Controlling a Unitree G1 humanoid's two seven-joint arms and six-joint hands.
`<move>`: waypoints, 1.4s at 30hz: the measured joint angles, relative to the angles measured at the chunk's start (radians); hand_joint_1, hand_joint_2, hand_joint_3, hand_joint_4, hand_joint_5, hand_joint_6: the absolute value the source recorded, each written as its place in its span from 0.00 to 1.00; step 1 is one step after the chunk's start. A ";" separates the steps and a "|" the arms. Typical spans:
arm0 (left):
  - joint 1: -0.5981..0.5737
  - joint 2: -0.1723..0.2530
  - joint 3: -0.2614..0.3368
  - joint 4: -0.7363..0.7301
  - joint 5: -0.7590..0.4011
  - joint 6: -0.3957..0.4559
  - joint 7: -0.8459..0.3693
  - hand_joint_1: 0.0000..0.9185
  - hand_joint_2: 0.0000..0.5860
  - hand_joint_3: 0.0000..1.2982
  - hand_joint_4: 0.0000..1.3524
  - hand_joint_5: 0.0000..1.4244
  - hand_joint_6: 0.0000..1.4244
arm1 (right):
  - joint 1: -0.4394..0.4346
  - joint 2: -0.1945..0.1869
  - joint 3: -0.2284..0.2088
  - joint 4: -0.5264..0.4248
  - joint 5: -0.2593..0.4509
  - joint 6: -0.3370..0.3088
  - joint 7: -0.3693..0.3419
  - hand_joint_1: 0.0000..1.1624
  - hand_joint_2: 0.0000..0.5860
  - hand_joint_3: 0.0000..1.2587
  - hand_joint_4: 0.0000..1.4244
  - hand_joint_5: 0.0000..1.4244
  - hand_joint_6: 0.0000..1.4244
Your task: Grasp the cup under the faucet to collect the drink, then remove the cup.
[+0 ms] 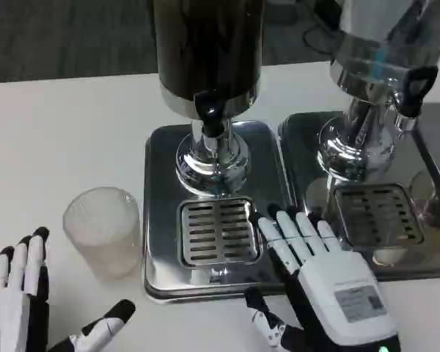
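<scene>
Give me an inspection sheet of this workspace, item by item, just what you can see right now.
Surface: white table, bare at left.
Job's things: clear cup upright on the table, left of the drip tray, not under the black faucet of the dark dispenser.
Clutter: second dispenser on its own tray at right.
Hands: left hand open, near the cup, apart from it; right hand open, fingers over the tray's right edge.
Cables: dark cable behind the dispensers.
Surroundings: dark floor beyond the table.

We see a clear plastic cup standing left of the steel drip tray. Our right hand hovers over the tray's edge; our left hand lies open.
</scene>
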 measured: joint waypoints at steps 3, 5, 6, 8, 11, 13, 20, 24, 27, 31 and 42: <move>0.000 0.000 0.000 0.000 -0.001 0.000 0.000 0.00 0.14 0.00 0.00 0.00 0.00 | 0.000 0.002 0.000 0.000 0.000 0.000 0.000 0.40 0.76 0.04 0.00 0.00 0.00; 0.000 0.000 0.000 0.000 -0.001 0.000 0.000 0.00 0.14 0.00 0.00 0.00 0.00 | 0.000 0.003 0.000 0.000 0.000 0.000 0.000 0.40 0.76 0.04 0.00 0.00 0.00; 0.000 0.000 0.000 0.000 -0.001 0.000 0.000 0.00 0.14 0.00 0.00 0.00 0.00 | 0.000 0.003 0.000 0.000 0.001 0.000 0.000 0.40 0.76 0.04 0.00 0.00 0.00; 0.000 0.000 0.000 0.000 -0.001 0.000 0.000 0.00 0.14 0.00 0.00 0.00 0.00 | 0.000 0.004 0.000 0.000 0.001 0.000 0.000 0.39 0.75 0.04 0.00 0.00 0.00; -0.001 0.000 0.000 0.000 -0.001 0.000 0.000 0.00 0.14 0.00 0.00 0.00 0.00 | 0.000 0.005 -0.002 0.000 0.005 0.000 0.000 0.39 0.75 0.04 0.00 0.00 0.00; -0.003 0.000 0.000 0.000 -0.003 0.000 0.000 0.00 0.14 0.00 0.00 0.00 0.00 | 0.000 0.007 -0.006 0.000 0.005 0.000 0.000 0.39 0.75 0.04 0.00 0.00 0.00; -0.023 0.000 0.054 0.035 -0.086 -0.020 0.000 0.00 0.14 0.00 0.00 0.00 0.00 | -0.008 0.034 0.004 0.007 -0.003 0.016 0.009 0.39 0.74 0.03 0.00 0.00 0.00; -0.052 0.012 0.096 0.068 -0.162 -0.039 -0.011 0.00 0.12 0.00 0.00 0.00 0.00 | -0.004 0.040 0.008 0.006 -0.007 0.035 0.008 0.39 0.74 0.03 0.00 0.00 0.00; -0.091 0.034 0.125 0.093 -0.203 -0.060 -0.018 0.00 0.06 0.00 0.00 0.00 0.00 | -0.001 0.063 0.014 0.006 -0.007 0.052 0.005 0.39 0.74 0.03 0.00 0.00 0.00; -0.160 0.047 0.153 0.218 -0.358 -0.229 -0.020 0.00 0.05 0.00 0.00 0.02 0.03 | -0.005 0.077 0.026 0.007 -0.018 0.067 0.004 0.38 0.74 0.04 0.00 0.00 0.03; -0.278 0.108 0.169 0.489 -0.538 -0.556 -0.116 0.00 0.00 0.00 0.00 0.00 0.00 | -0.012 0.079 0.031 0.009 -0.030 0.083 0.004 0.38 0.74 0.04 0.00 0.00 0.03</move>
